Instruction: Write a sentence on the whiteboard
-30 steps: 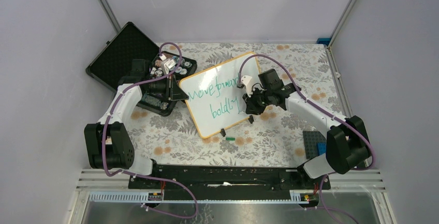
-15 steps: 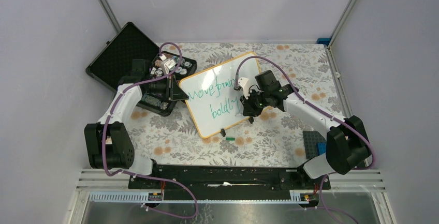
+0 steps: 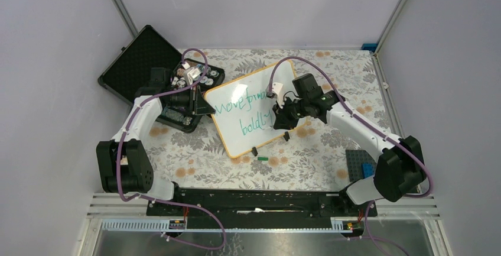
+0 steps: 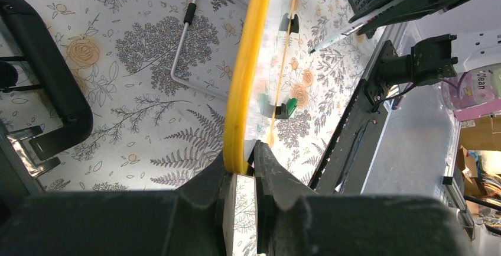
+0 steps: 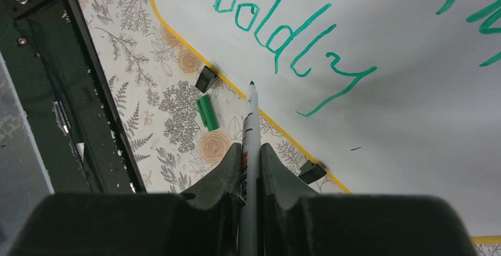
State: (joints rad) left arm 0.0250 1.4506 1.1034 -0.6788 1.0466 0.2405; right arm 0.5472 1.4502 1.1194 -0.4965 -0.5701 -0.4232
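Note:
The whiteboard (image 3: 236, 132), white with an orange-yellow rim, stands tilted on the floral table. My left gripper (image 3: 204, 107) is shut on the rim of its left corner; the left wrist view shows that rim (image 4: 248, 73) edge-on between the jaws of the left gripper (image 4: 241, 164). The sentence (image 3: 245, 105) runs in two green lines, the lower one reading "boldly" (image 5: 277, 37). My right gripper (image 5: 251, 149) is shut on a grey marker (image 5: 249, 126). Its tip sits just below the "y", near the board's lower rim; whether it touches the board I cannot tell.
The marker's green cap (image 3: 262, 158) lies on the table before the board, near a black clip foot (image 5: 205, 78). An open black foam-lined case (image 3: 139, 61) with small parts (image 3: 190, 81) sits behind the left arm. A dark grey brick plate (image 3: 359, 162) lies at the right.
My right gripper has shifted a little left and up with the marker. The left gripper and the board have not moved.

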